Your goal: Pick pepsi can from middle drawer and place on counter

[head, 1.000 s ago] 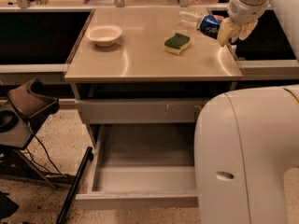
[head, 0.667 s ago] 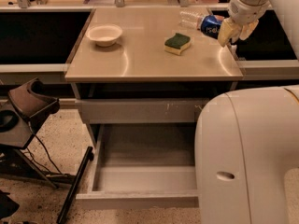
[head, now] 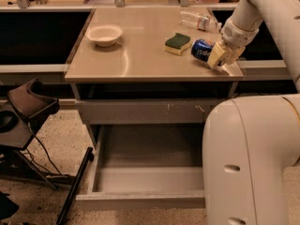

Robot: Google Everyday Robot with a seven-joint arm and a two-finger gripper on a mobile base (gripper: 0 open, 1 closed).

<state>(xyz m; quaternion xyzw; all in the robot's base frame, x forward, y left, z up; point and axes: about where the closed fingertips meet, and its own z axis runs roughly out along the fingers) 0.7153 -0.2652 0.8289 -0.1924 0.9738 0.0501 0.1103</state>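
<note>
The pepsi can point(head: 202, 49) is dark blue and lies tilted on its side at the right front of the beige counter point(head: 140, 55), just right of the sponge. My gripper point(head: 216, 55) reaches in from the upper right and is shut on the can's right end, low over the counter. I cannot tell whether the can touches the top. The middle drawer point(head: 150, 154) stands pulled open below, its grey floor bare.
A green-and-yellow sponge point(head: 177, 43), a white bowl point(head: 104, 34) and a clear plastic bottle point(head: 199, 20) are on the counter. A closed scratched drawer front point(head: 154, 111) is above the open drawer. My white base point(head: 253, 163) fills the lower right. A dark stand point(head: 28, 107) is at the left.
My gripper has carried the can from beside the bottle toward the counter's front edge and lower, a little to the left. The sponge, bowl and drawer have not moved.
</note>
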